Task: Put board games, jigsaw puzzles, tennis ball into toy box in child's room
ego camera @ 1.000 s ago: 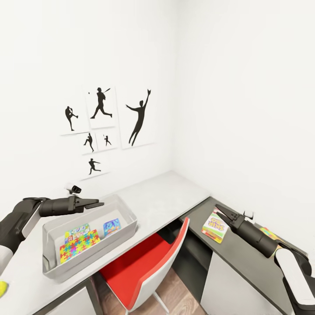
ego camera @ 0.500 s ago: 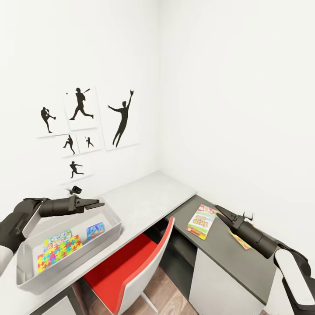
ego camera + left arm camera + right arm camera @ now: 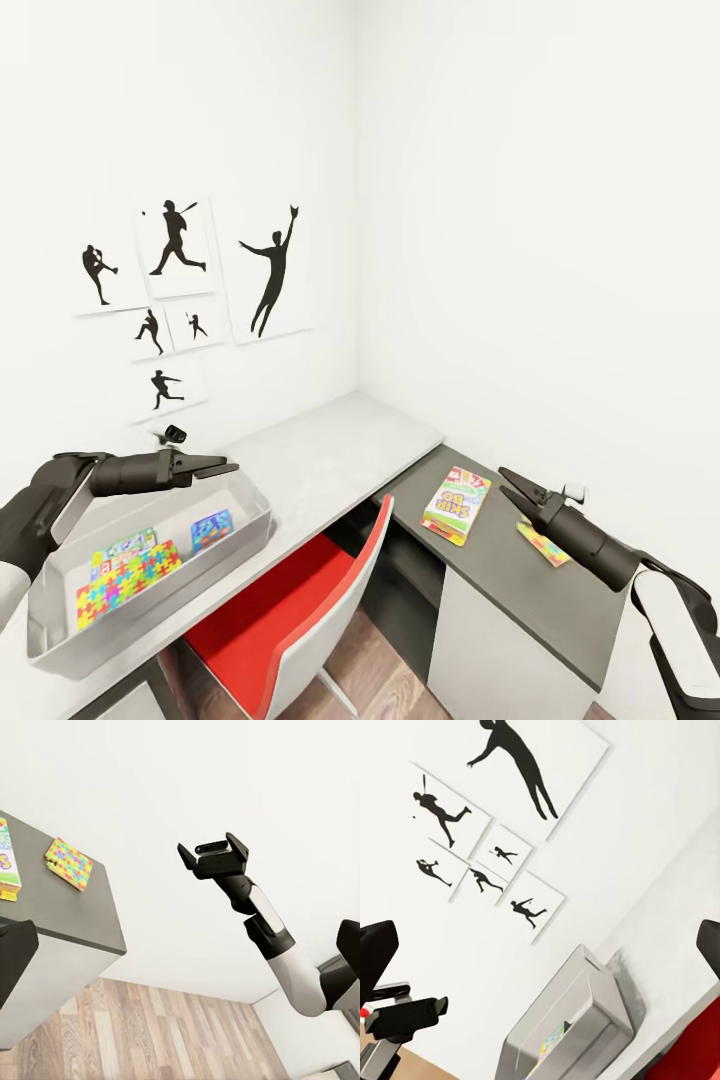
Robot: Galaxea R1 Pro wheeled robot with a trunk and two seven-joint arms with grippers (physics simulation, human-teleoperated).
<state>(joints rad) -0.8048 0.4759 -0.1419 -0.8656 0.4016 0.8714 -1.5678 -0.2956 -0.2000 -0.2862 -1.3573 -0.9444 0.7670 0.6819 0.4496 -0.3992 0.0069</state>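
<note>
Left gripper (image 3: 222,466) hangs above the far end of the toy box (image 3: 253,528), fingers wide open, nothing between them. Right gripper (image 3: 512,484) is held over the dark grey part of the table (image 3: 520,590), jaws spread, also empty; the left wrist view shows it (image 3: 212,856) from across the room, wide open.

Toy box: light grey open bin with sloping walls, sitting on the pale part of the table near the front edge. Inside, three flat boxes lie side by side on the bottom: a jigsaw puzzle (image 3: 127,581) with a lid of red, yellow, green and blue interlocking pieces, a colourful box (image 3: 124,547) just behind it with print too small to read, and a smaller blue box (image 3: 212,527) toward the far end. The box's near corner is just inside the frame edge.

On the dark top, a board game (image 3: 456,503) with a green and yellow lid lies flat, near the corner where the two tops join. Beside the right gripper lies a thin multicoloured box (image 3: 544,545), partly hidden by the arm; the left wrist view shows its speckled lid (image 3: 69,862) whole.

Red-and-white chair (image 3: 320,610) is tucked under the table. Black silhouette posters (image 3: 190,290) hang on the far wall.
</note>
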